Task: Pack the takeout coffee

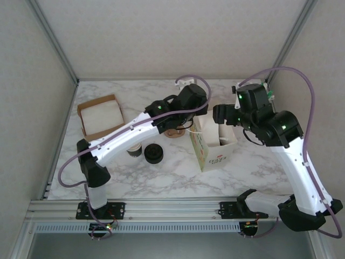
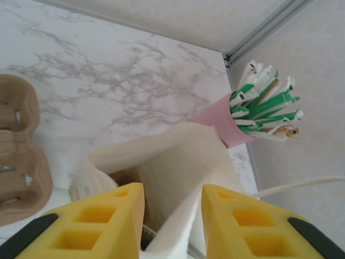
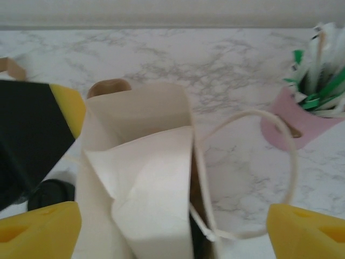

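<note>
The takeout coffee (image 1: 153, 154), a short black cup with a black lid, stands on the table left of the paper bag; it also shows as a dark round shape (image 3: 51, 195). The white paper bag (image 1: 214, 154) stands upright with its mouth open. My left gripper (image 1: 187, 125) hangs at the bag's far left corner. Its yellow fingers stand apart over a fold of the bag's wall (image 2: 178, 162), and the gripper (image 2: 172, 221) grips nothing that I can see. My right gripper (image 1: 222, 120) is wide open above the bag's mouth (image 3: 145, 178), the gripper (image 3: 172, 226) spanning it.
A second black cup (image 1: 135, 150) sits half under the left arm. A brown cup carrier (image 1: 175, 133) (image 2: 16, 156) lies left of the bag. A pink cup of stirrers (image 2: 229, 127) (image 3: 299, 121) stands near the right wall. A cardboard box (image 1: 99, 116) is at the back left.
</note>
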Controlling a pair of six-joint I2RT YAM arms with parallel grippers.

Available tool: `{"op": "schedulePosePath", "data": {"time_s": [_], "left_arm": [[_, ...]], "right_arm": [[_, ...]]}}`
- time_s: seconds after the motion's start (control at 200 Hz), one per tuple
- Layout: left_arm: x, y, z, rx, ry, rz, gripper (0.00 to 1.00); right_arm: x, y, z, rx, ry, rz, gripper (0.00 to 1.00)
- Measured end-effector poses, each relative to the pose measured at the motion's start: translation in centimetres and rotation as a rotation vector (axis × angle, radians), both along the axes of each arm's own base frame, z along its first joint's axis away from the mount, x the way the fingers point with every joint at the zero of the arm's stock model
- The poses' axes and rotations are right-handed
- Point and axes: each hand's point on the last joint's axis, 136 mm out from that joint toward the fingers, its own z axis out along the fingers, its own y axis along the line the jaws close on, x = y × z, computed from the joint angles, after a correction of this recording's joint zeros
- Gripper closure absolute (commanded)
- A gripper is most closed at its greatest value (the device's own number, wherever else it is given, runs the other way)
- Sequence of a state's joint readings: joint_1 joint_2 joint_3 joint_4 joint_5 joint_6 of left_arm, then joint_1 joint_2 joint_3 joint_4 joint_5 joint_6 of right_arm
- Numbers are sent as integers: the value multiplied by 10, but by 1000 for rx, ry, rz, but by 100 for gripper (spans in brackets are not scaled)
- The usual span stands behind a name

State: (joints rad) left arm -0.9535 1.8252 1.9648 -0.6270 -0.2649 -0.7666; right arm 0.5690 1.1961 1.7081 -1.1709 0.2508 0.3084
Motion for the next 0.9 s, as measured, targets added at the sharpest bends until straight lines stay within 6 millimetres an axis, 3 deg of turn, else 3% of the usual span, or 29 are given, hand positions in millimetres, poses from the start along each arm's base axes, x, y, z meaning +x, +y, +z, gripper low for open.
{"op": "schedulePosePath", "data": {"time_s": [0.325, 0.471, 0.631, 0.896], "left_arm": [[18, 86, 32, -109, -65, 56, 63], [25, 115, 25, -134, -65, 88, 63], [29, 123, 2, -124, -30, 90, 63], [31, 129, -17, -122, 7, 84, 64]], "right_arm": [[19, 42, -38, 17, 160, 110, 59], [29, 53, -46, 15, 195, 118, 69], [41, 60, -55, 4, 222, 118, 82], [51, 70, -71, -5, 267, 122, 87]]}}
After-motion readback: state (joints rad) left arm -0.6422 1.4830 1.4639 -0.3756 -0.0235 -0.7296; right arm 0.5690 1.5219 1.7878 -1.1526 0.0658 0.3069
